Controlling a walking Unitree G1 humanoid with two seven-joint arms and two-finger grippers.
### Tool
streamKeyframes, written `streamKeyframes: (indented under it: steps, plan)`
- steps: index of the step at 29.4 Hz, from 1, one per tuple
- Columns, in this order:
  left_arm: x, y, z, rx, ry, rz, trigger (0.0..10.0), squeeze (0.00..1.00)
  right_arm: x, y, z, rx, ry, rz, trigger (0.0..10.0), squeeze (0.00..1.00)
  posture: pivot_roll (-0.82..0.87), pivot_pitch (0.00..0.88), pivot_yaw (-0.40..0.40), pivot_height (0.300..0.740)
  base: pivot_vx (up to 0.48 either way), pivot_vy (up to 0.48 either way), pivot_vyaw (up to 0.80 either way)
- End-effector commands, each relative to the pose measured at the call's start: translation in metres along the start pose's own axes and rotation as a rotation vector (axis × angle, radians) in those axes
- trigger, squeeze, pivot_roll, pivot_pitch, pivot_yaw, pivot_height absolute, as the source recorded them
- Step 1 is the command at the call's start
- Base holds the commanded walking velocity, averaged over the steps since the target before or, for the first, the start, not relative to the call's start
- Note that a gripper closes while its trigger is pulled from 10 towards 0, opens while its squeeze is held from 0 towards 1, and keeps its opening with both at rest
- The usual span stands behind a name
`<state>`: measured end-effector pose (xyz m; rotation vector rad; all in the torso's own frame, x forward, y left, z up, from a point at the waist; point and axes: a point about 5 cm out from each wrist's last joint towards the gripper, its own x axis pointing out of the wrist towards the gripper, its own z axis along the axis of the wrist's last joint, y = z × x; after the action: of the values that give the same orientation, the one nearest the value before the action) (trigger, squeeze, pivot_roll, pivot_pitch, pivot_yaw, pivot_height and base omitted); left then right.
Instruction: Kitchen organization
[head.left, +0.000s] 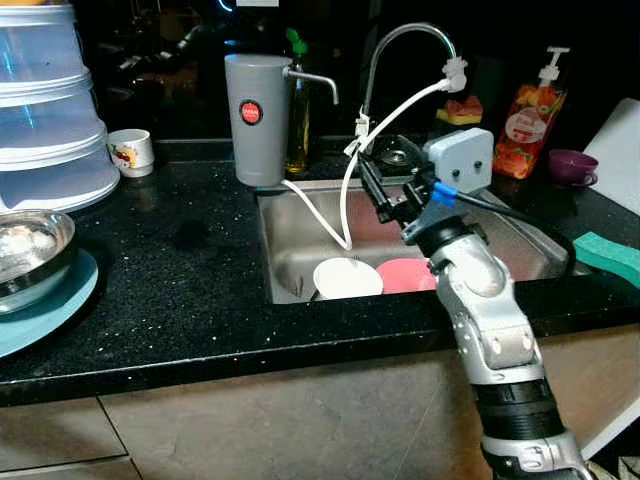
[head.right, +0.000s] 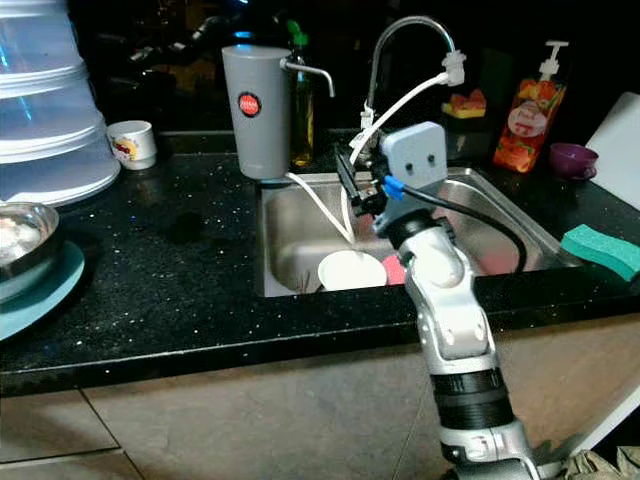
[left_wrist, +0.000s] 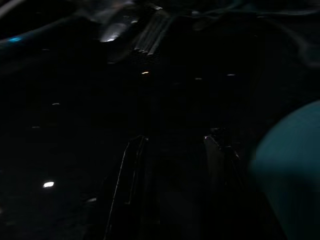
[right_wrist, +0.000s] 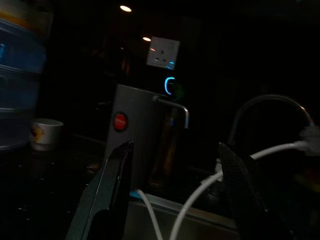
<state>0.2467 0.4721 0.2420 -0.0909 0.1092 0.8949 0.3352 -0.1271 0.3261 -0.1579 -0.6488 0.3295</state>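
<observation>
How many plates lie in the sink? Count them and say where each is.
2. A white plate lies on the sink floor; a pink plate lies beside it, partly behind the right arm. More may be hidden.

Black speckled tabletop (head.left: 190, 270) w/ sink (head.left: 300, 215). Left of right end effector (head.left: 378, 195): grey dispenser (head.left: 258, 120), mug (head.left: 131, 152), steel bowl (head.left: 30, 250) on teal plate (head.left: 50, 310). Right: green sponge (head.left: 607, 255).
</observation>
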Motion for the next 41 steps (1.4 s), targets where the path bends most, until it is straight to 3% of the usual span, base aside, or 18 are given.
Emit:
streamKeyframes:
  steps: [1,2,9,11,17,26,30,31,33,35,37,41]
  plan:
    - [0.001,0.008,0.003,-0.026,-0.004,0.007,10.0,0.0,-0.003,-0.003,0.005,-0.01,-0.006,-0.009,10.0,0.0,0.22,0.12,-0.03,0.74,0.0,0.0,0.0]
    - [0.002,0.008,0.003,-0.07,0.006,-0.023,10.0,0.0,-0.003,-0.007,0.007,-0.017,-0.007,-0.02,10.0,0.0,0.22,0.12,-0.03,0.74,0.0,0.0,0.0]
    - [0.002,-0.001,0.005,-0.111,0.017,-0.165,10.0,0.0,-0.004,-0.008,0.008,-0.005,-0.006,-0.038,10.0,0.0,0.22,0.118,-0.031,0.74,0.0,0.0,0.0]
    - [0.001,-0.01,0.003,-0.119,0.045,-0.264,10.0,0.0,-0.004,-0.007,0.008,-0.001,-0.004,-0.04,10.0,0.0,0.22,0.116,-0.03,0.74,0.0,0.0,0.0]
    - [-0.001,-0.027,-0.004,-0.137,0.096,-0.41,10.0,0.0,-0.004,-0.008,0.007,0.0,0.004,-0.045,10.0,0.0,0.22,0.119,-0.031,0.74,0.0,0.0,0.0]
    - [-0.003,-0.048,-0.016,-0.15,0.138,-0.512,10.0,0.0,-0.004,-0.009,0.007,-0.004,0.013,-0.051,10.0,0.0,0.21,0.118,-0.032,0.74,0.0,0.0,0.0]
    - [-0.007,-0.075,-0.025,-0.158,0.162,-0.613,10.0,0.0,-0.004,-0.01,0.006,-0.005,0.015,-0.052,10.0,0.0,0.21,0.116,-0.034,0.74,0.0,0.0,0.0]
    - [-0.007,-0.075,-0.025,-0.158,0.162,-0.613,10.0,0.0,-0.004,-0.01,0.006,-0.005,0.015,-0.052,10.0,0.0,0.21,0.116,-0.034,0.74,0.0,0.0,0.0]
    - [-0.012,-0.099,-0.031,-0.155,0.182,-0.691,10.0,0.0,-0.003,-0.009,0.006,-0.005,0.014,-0.05,10.0,0.0,0.2,0.115,-0.031,0.74,0.0,0.0,0.0]
    - [-0.014,-0.105,-0.032,-0.152,0.187,-0.713,10.0,0.0,-0.003,-0.009,0.006,-0.005,0.015,-0.05,10.0,0.0,0.2,0.115,-0.031,0.74,0.0,0.0,0.0]
    - [-0.02,-0.128,-0.036,-0.162,0.191,-0.773,10.0,0.0,-0.003,-0.009,0.007,-0.007,0.014,-0.052,10.0,0.0,0.19,0.114,-0.023,0.74,0.0,0.0,0.0]
    - [-0.024,-0.144,-0.039,-0.172,0.196,-0.805,10.0,0.0,-0.005,-0.009,0.007,-0.01,0.014,-0.056,10.0,0.0,0.19,0.113,-0.021,0.74,0.0,0.0,0.0]
